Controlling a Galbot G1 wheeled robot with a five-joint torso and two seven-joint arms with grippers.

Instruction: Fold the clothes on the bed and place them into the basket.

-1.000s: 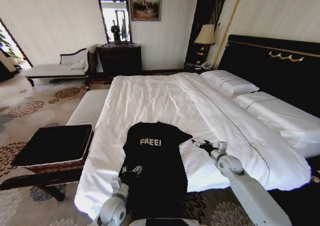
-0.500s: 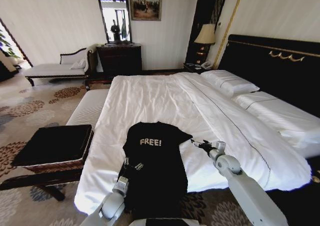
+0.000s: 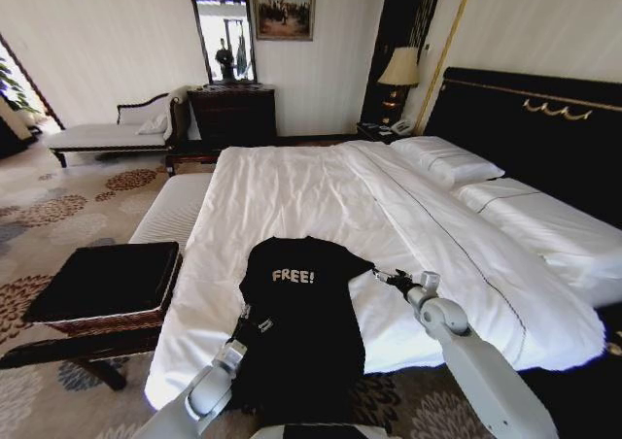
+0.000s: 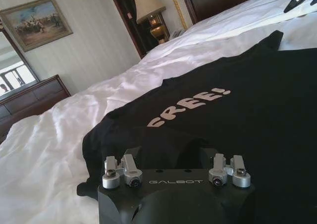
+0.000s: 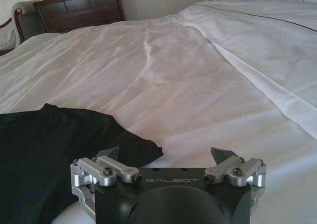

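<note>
- Left gripper low over the T-shirt, at about 8 o'clock from the white lettering, advanced up the shirt's left edge from where it sat a second ago near the hem; fingers faint against black cloth in the head view and just above the gripper body in the left wrist view, but about two-thirds open, no fabric pinched yet.
- Right gripper just off the shirt's right sleeve, at 3 o'clock from the lettering, barely shifted over the same second; fingers spread wide, nothing held, the tip of the black sleeve reaching in between them.
- Judged from that: left arm closing on a grasp point along the left side while the right waits ready at the sleeve; fold probably not yet begun.
- T-shirt spread flat and face up at the near edge of the bed, collar toward 12 o'clock, "FREE!" readable, hem hanging over the bed's edge toward the robot; right sleeve tip lying smooth on the duvet, only soft wrinkles in the body.
- Basket with its black top at 9 o'clock from the shirt, on the floor beside the bed, well apart from both grippers, with no shirt in it.
</note>
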